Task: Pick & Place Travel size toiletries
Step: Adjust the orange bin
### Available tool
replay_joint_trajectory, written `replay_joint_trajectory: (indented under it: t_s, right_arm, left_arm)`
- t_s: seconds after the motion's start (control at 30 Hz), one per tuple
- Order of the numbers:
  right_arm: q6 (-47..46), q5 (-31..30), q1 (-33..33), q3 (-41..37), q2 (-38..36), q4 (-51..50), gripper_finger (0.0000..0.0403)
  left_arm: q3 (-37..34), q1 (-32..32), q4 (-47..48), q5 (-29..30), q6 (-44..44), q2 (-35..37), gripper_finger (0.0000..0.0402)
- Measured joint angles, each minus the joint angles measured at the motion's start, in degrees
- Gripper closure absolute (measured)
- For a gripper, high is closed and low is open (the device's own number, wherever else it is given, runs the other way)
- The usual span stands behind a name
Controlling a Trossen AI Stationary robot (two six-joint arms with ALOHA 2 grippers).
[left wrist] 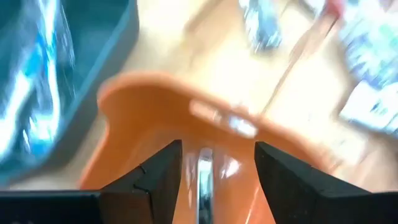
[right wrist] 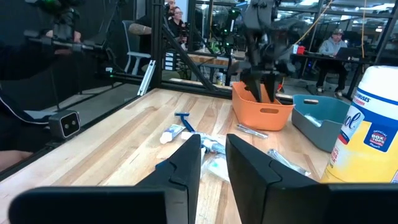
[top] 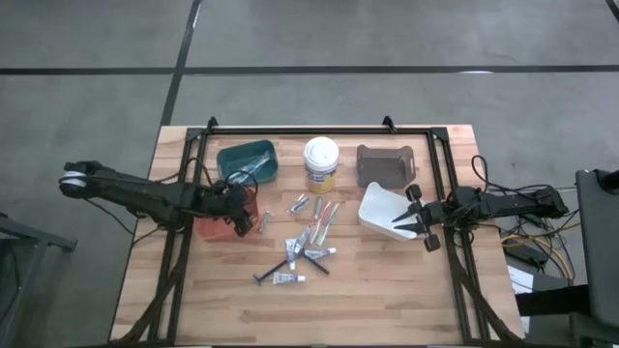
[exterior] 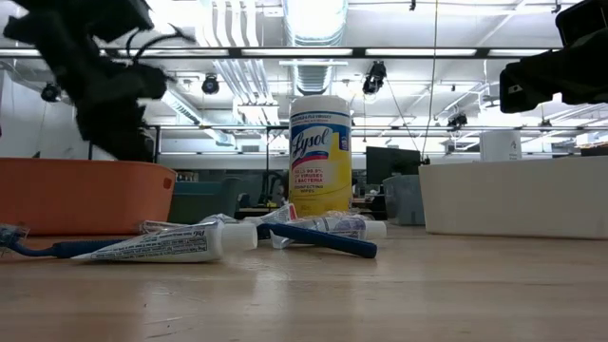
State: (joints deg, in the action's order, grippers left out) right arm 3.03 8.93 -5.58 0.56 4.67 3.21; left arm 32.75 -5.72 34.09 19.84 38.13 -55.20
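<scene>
Wooden table (top: 387,300) carries everything; the toiletries (top: 308,237) lie scattered mid-table. Left gripper (left wrist: 211,171) hangs spread over the orange bin (left wrist: 155,118), a slim silvery item (left wrist: 205,180) in the bin below its fingers; it may snag and miss. Right gripper (right wrist: 213,155) waits near the white bin (top: 382,211), fingers narrowly parted, empty.
</scene>
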Motion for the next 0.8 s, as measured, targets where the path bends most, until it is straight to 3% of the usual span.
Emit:
replay_joint_trajectory:
  t_s: [0.23, 0.4, 0.63, 0.8]
  right_arm:
    - [0.0, 0.0, -0.01, 0.0, 0.0, -0.01, 0.0329]
    - [0.0, -0.02, 0.0, 0.0, 0.0, 0.01, 0.0322]
    - [-0.01, 0.0, -0.01, 0.0, 0.0, -0.01, 0.0318]
    - [-0.02, -0.01, 0.0, 0.0, 0.0, 0.0, 0.0326]
  left_arm:
    - [6.48, -0.02, -3.37, 1.84, -6.9, -1.35, 0.02]
    - [6.96, -0.06, -10.57, -1.67, -13.25, -5.38, 0.02]
    - [6.87, -0.07, -10.88, -2.07, -10.65, -14.82, 0.02]
    - [9.36, -0.07, -5.95, -2.17, -10.06, -19.79, 0.02]
